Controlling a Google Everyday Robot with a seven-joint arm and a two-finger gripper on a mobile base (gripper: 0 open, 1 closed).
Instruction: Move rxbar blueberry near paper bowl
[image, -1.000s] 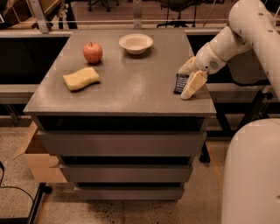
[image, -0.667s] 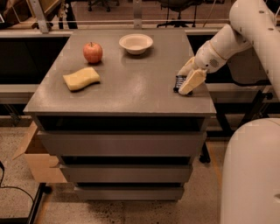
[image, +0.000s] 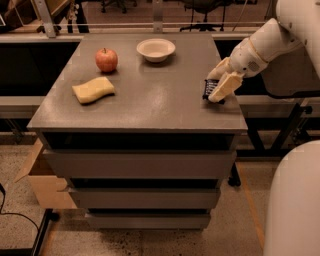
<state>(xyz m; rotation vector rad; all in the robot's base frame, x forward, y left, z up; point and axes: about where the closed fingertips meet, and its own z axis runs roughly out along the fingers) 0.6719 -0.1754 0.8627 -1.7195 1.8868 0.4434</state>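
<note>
The rxbar blueberry (image: 208, 90), a small dark navy bar, is at the table's right edge, tilted up on edge between my fingers. My gripper (image: 219, 84) comes in from the right and is shut on the bar, holding it just above the tabletop. The paper bowl (image: 156, 49), off-white with a flared rim, stands at the back middle of the table, well to the left of and beyond the gripper.
A red apple (image: 106, 60) stands at the back left and a yellow wavy-edged sponge (image: 93, 89) lies in front of it. The grey table (image: 145, 105) has drawers below. A cardboard box (image: 42, 180) sits on the floor at the left.
My gripper has risen a little with the bar in it, and the bar has come slightly off the tabletop. The bowl, apple and sponge have not moved.
</note>
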